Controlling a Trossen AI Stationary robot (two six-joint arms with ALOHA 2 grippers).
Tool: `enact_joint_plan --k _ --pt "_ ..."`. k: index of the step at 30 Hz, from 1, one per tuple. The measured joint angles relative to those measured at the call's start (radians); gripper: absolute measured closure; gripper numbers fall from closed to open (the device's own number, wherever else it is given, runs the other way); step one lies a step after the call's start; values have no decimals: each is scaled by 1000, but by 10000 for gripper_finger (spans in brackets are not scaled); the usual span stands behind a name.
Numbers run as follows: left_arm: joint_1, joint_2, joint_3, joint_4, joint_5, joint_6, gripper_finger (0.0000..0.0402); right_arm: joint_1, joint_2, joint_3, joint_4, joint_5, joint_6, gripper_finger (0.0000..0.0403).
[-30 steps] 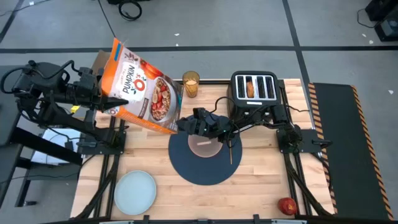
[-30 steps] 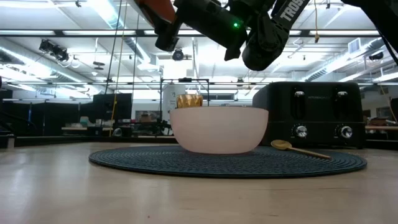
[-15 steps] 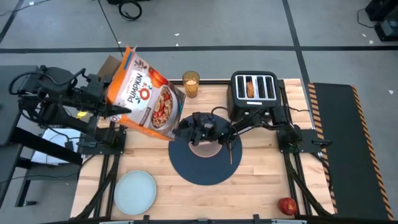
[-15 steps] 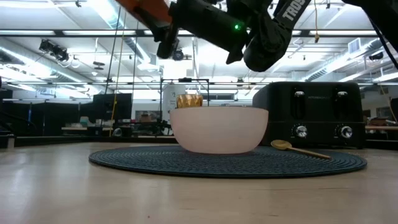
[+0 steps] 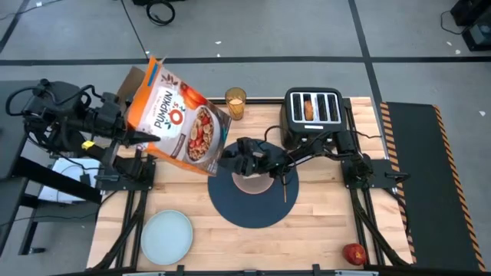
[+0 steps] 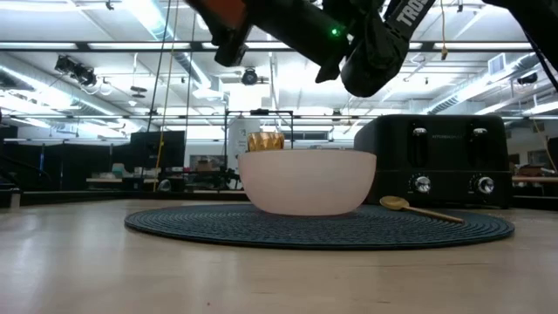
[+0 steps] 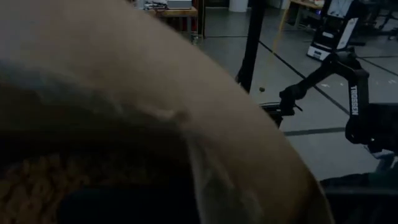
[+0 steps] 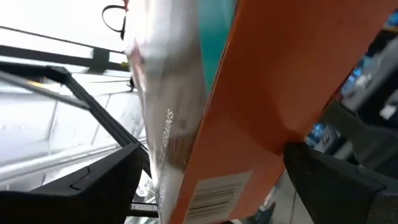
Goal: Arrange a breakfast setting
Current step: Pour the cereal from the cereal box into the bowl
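Two arms in play from where I sit. Nearest edge of the counter point(image 5: 322, 230): pale blue-green plate point(image 5: 166, 235) at the left corner, red apple point(image 5: 354, 254) at the right corner, both well apart from everything else.

Mid-counter: dark-blue mat point(image 5: 253, 196) with the pinkish clear bowl point(image 6: 307, 182) on it and the gold spoon point(image 6: 418, 209) lying on the mat just to the bowl's right.

Right gripper point(image 5: 230, 156) hangs above the bowl's far-left rim, fingers spread wide either side of the cereal box's lower corner; I can't tell if they touch it. Right wrist view shows the orange box face and barcode between the two fingers point(image 8: 81, 186).

Left gripper point(image 5: 126, 136) sits off the counter's left edge, fingers clenched on the cereal box point(image 5: 176, 115), which is up in the air and tilted, open top toward the far left. Left wrist view is mostly the box's open top and inner liner.

Far side: amber juice glass point(image 5: 235, 103), then the black toaster point(image 5: 313, 115) to its right with toast point(image 5: 308, 108) in one slot.
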Motion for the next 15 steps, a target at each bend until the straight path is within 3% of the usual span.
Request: enact_joint_plan --k 9,15 --pt "0 5 -2 25 -4 9 400 1 -3 5 -20 41 181 8" --pt "0 9 0 29 9 8 400 -4 1 36 3 38 126 8"
